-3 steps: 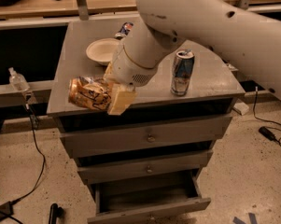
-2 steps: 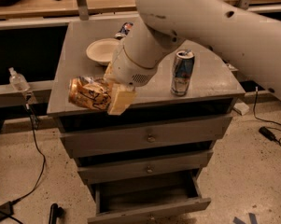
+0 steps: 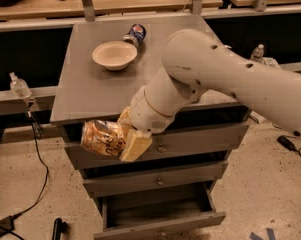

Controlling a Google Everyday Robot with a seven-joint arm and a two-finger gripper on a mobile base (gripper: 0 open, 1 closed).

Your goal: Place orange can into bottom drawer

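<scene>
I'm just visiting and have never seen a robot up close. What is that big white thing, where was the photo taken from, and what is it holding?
The big white shape is a robot arm reaching in from the right. At its end is a gripper, a simple two-finger clamp. It is closed on an orange can, which it holds sideways in front of a grey cabinet. The single camera looks down on the scene from above; where it is mounted is not known. On top of the cabinet sit a pale bowl and a dark blue can lying on its side. Lower down, the bottom drawer is pulled open.
</scene>
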